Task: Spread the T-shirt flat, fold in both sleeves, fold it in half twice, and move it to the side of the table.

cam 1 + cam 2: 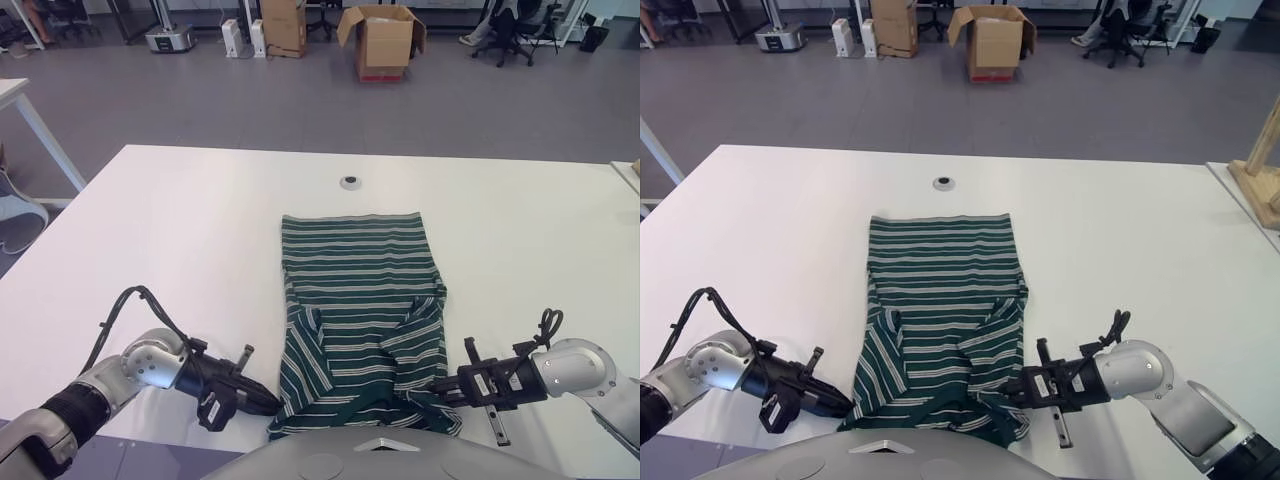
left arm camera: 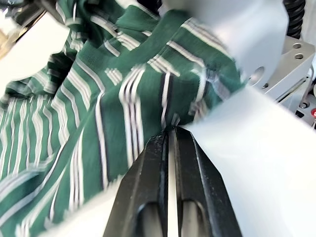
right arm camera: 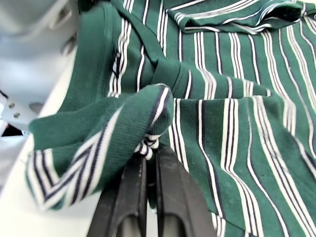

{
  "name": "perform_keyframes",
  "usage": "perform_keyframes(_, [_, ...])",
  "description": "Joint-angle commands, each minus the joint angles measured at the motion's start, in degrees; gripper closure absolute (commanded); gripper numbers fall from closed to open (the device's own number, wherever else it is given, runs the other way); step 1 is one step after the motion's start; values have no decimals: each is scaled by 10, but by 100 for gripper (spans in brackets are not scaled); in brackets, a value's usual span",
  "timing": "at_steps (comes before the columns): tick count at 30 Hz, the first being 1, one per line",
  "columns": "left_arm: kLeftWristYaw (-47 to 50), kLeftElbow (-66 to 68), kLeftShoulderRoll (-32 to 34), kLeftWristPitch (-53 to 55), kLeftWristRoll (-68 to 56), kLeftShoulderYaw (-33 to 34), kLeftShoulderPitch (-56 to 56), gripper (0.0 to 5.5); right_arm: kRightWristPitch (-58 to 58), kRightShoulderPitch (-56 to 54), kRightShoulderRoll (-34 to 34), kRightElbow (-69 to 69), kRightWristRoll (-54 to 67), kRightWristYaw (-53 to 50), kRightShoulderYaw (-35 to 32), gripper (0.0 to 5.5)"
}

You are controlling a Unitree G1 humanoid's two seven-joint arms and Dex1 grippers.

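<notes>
Shirt: we see the green cotton T-shirt with white and dark stripes lying lengthwise in the middle of the white rectangular table. Its hem is at the far end and its shoulder end is at the table's near edge.
Sleeves: both are turned in over the chest, so the cloth makes 1 long narrow panel, still a little rumpled near the grippers.
Step in hand: we judge this to be the first of the 2 half folds, started from the near corners.
Left gripper: the left gripper sits low at the shirt's near left corner. Its black fingers are pressed almost together, with only a thin slit between them. The cloth edge meets the tips, so we take it as only a touch on the corner, not a pinch.
Right gripper: the right gripper is at the near right corner. Its black fingers are closed tight on a bunched roll of striped fabric.
Doing it well: we would raise both corners together and level, just high enough to clear the folded sleeves. We would then carry them straight toward the far hem so the side edges stay lined up.
Watch for: uneven pull, which would skew the panel or drag a sleeve back out.
Landing: we would let go only when the near edge lies on the hem, short of the small dark round fitting set in the table beyond it.
</notes>
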Motion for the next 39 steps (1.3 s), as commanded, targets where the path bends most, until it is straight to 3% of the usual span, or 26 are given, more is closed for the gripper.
perform_keyframes(1, [-15,0,18,61,9,38,4,529,60,10,5,-33,57,-5,-42,548])
perform_keyframes(6, [-28,-109,41,90,30,66,30,470,80,20,20,-48,51,-6,-51,548])
perform_keyframes(13, [99,-204,-14,-45,211,208,80,368,91,41,27,-58,51,-4,-64,548])
perform_keyframes(17, [145,-120,-8,-162,309,237,118,363,104,37,30,-62,57,0,-72,548])
perform_keyframes(20, [182,-57,-19,-254,397,296,155,363,109,32,32,-58,57,9,-78,548])
perform_keyframes(22, [195,-28,-37,-277,461,310,134,363,112,30,37,-58,54,9,-78,548])
perform_keyframes(27, [230,-16,-84,-286,510,297,109,363,118,35,44,-68,49,4,-77,548])
perform_keyframes(32, [266,-7,-109,-249,546,278,125,308,145,51,41,-115,50,-14,-88,548])
perform_keyframes(38, [212,-46,-88,-207,559,168,109,307,167,27,48,-120,52,-17,-82,548])
perform_keyframes(39, [206,-51,-79,-204,568,155,106,329,167,23,50,-119,51,-16,-81,548])
